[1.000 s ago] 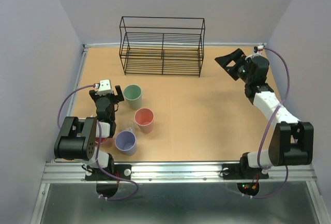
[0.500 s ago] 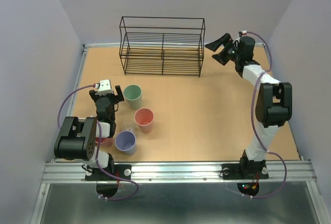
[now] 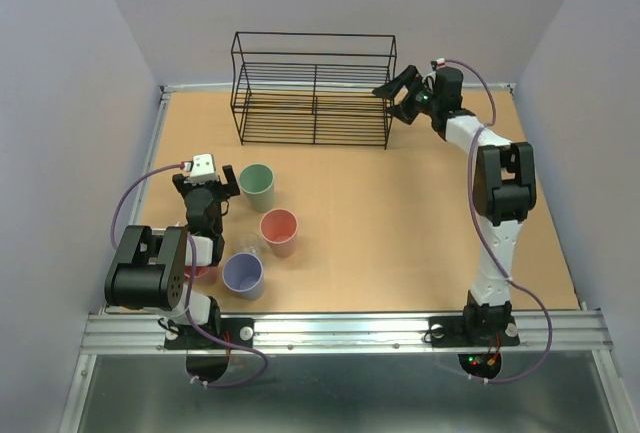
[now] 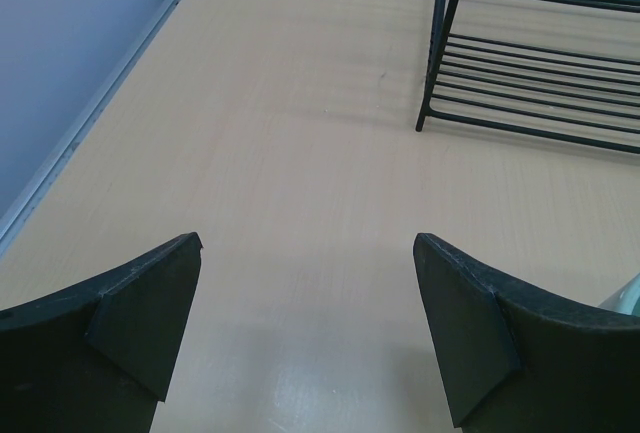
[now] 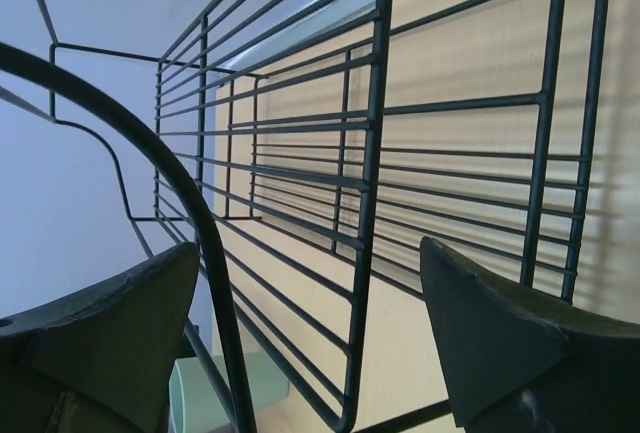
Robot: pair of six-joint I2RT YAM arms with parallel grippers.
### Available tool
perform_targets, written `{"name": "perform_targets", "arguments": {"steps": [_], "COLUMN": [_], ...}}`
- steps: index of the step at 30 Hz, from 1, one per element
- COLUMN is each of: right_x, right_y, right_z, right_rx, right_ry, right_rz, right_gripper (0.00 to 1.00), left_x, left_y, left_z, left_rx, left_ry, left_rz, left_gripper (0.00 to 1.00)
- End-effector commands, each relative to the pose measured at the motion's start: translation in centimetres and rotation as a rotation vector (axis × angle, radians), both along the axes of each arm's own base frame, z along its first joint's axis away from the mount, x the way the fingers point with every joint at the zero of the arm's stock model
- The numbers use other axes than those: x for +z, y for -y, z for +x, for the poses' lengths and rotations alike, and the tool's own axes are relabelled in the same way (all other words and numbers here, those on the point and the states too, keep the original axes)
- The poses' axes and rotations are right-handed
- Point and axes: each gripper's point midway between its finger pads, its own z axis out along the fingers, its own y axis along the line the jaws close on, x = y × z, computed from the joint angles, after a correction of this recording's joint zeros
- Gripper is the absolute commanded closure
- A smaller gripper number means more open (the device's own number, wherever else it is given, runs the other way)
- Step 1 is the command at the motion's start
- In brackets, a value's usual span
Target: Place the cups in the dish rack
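Note:
The black wire dish rack (image 3: 313,93) stands at the back middle of the table. My right gripper (image 3: 393,90) is open and empty at the rack's right end; in the right wrist view the rack's wires (image 5: 370,153) fill the space in front of the open gripper (image 5: 310,323). My left gripper (image 3: 216,178) is open and empty, just left of the sage green cup (image 3: 257,186). A salmon-pink cup (image 3: 279,232), a lavender cup (image 3: 243,274) and a small clear cup (image 3: 250,251) stand upright nearer me. Another pink cup (image 3: 200,273) is partly hidden by the left arm.
In the left wrist view the gripper (image 4: 310,323) faces bare table, with the rack's left leg (image 4: 437,43) ahead on the right and the green cup's rim (image 4: 625,298) at the right edge. A metal rail (image 3: 160,143) lines the table's left side.
My right arm has swung left from the back right of the table to the rack's right end, gripper still open. The left arm and the cups have not moved.

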Motion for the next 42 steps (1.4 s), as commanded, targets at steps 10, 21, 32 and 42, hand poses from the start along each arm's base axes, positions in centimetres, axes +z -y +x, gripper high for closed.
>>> {"name": "perform_targets", "arguments": {"steps": [10,21,32,42], "right_x": [0.5,-0.3,-1.5,-2.7], "right_y": [-2.4,-3.5,-3.6,-2.6], "right_z": [0.8,-1.5,-6.9,-13.3], "right_rx": [0.095,0.210,0.330,0.345], "right_ry": [0.040,0.038,0.038,0.006], "right_rz": [0.036,0.038,0.000,-0.047], "right_gripper": [0.35,0.93,0.99,0.99], "left_x": [6.7,6.7,6.7,6.6], "left_y": [-0.4,-0.4,-0.4,-0.4], "left_z": [0.3,0.4,0.4,0.3], "left_rx": [0.018,0.018,0.018,0.018], "left_ry": [0.264,0.264,0.264,0.263], "left_rz": [-0.011,-0.011,-0.011,-0.011], "left_gripper": [0.01,0.01,0.01,0.01]}}
